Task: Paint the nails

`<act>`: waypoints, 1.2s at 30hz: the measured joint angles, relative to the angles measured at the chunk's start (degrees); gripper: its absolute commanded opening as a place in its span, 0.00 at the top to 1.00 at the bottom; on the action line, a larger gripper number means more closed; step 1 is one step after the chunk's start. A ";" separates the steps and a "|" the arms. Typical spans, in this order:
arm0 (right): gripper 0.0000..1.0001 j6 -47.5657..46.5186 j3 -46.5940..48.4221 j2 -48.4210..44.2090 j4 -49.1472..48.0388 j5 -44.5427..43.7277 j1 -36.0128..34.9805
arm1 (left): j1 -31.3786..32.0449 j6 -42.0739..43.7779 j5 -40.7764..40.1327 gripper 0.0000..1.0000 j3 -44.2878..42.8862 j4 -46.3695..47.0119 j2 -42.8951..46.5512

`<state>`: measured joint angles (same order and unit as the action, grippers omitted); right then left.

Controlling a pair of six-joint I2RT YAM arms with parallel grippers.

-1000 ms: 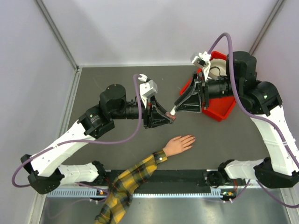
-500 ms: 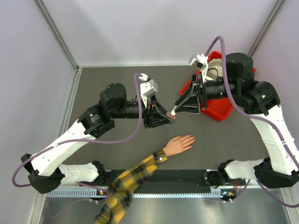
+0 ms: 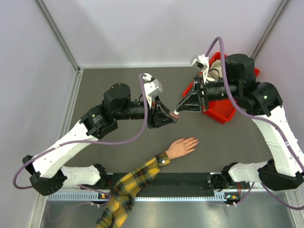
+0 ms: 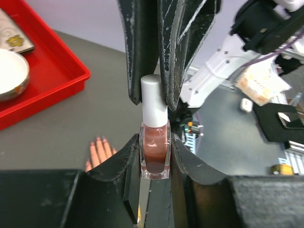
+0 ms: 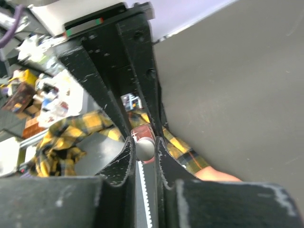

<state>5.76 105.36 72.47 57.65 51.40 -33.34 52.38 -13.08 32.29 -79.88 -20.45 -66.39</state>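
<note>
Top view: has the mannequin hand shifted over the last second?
No. The mannequin hand lies at the same spot on the dark table, with the same gap to the red tray.

No word, number or brand can be read in any of the views. In the left wrist view, the card (image 4: 11,34) lying in the red tray (image 4: 57,80) carries a small printed picture and some curved ornament. A tan packet (image 4: 259,81) behind the table seems to carry dark print. Both are too blurred to make out any letters.
</note>
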 measured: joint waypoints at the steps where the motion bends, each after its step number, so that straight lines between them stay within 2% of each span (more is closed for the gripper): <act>1: 1.00 0.07 -0.02 0.11 0.00 -1.14 -0.28 | 0.00 0.48 -1.05 1.00 -0.11 -0.57 0.00; 4: 1.00 1.27 -0.02 0.59 -0.37 -6.38 -0.98 | 0.13 2.14 -6.84 1.00 -0.61 -2.23 -0.26; 8: 1.00 7.19 0.63 1.97 -2.12 -20.35 -4.37 | 0.70 5.79 -18.05 1.00 -0.04 -2.23 -0.50; 14: 1.00 27.54 5.09 8.00 -0.59 -48.19 -9.77 | 1.70 15.28 -36.37 1.00 8.22 12.15 -2.10; 17: 1.00 35.19 8.87 12.94 1.22 -57.22 -10.45 | 1.60 18.84 -44.11 1.00 10.58 19.30 -5.16; 21: 1.00 41.62 9.09 14.84 2.03 -63.91 -10.91 | 1.46 20.24 -47.80 1.00 10.91 22.36 -8.17; 22: 0.93 42.58 9.11 14.84 2.05 -64.89 -11.10 | 1.51 20.24 -47.91 1.00 11.23 23.32 -8.24; 23: 0.71 43.21 9.44 14.84 2.16 -65.53 -11.28 | 1.51 20.20 -47.89 1.00 11.56 24.11 -8.11; 25: 0.52 43.36 10.80 14.84 2.71 -65.94 -11.72 | 1.53 19.61 -47.32 1.00 11.74 25.22 -7.58; 26: 0.40 43.36 12.17 14.84 3.48 -64.11 -11.96 | 1.53 18.71 -47.23 1.00 11.74 25.70 -7.23; 28: 0.30 42.60 13.68 14.43 4.68 -60.43 -12.57 | 0.85 17.11 -47.06 1.00 11.63 25.59 -6.34; 29: 0.19 41.46 13.64 13.77 4.55 -58.27 -12.52 | 0.44 15.98 -46.62 1.00 11.63 24.85 -5.57; 31: 0.13 38.62 11.85 11.34 4.04 -53.46 -11.67 | -0.37 14.27 -44.94 1.00 11.47 22.34 -3.69; 36: 0.16 26.27 0.68 -0.09 -0.61 -37.38 -3.32 | -1.95 9.03 -34.88 1.00 9.29 12.04 3.61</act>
<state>32.03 106.04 72.38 57.04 14.02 -36.67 50.43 -4.05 -2.59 -70.59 -8.40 -62.78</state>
